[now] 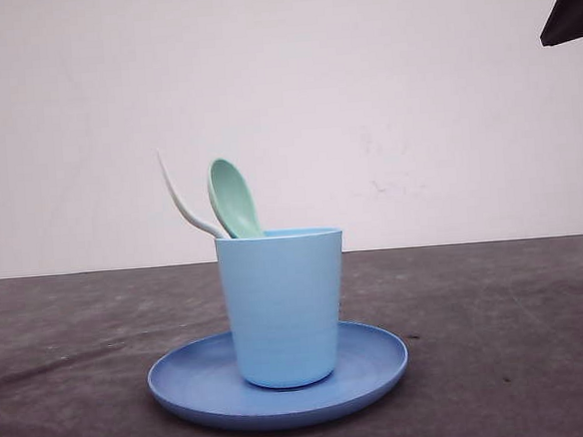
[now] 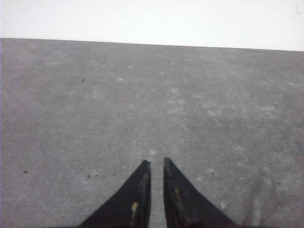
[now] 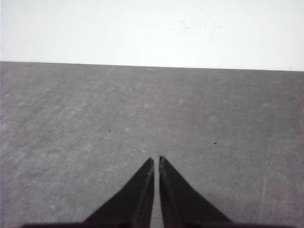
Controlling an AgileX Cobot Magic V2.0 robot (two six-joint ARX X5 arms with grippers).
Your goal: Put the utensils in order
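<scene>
In the front view, the middle of the frame is blocked by the light blue cup (image 1: pixel 284 307) standing on the round blue plate (image 1: pixel 183 378), with the white fork (image 1: pixel 182 203) and mint-green spoon (image 1: pixel 232 198) rising from the cup's left rim toward the upper centre-left. The grey table (image 1: pixel 520 342) lies bare at lower left and lower right, giving open room on both sides of the plate. A dark object (image 1: pixel 570 4) intrudes only at the upper right corner.

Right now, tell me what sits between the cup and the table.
The blue plate: in the front view the cup stands upright on it, and the plate rests on the dark table. Fork and spoon stick out of the cup.
</scene>
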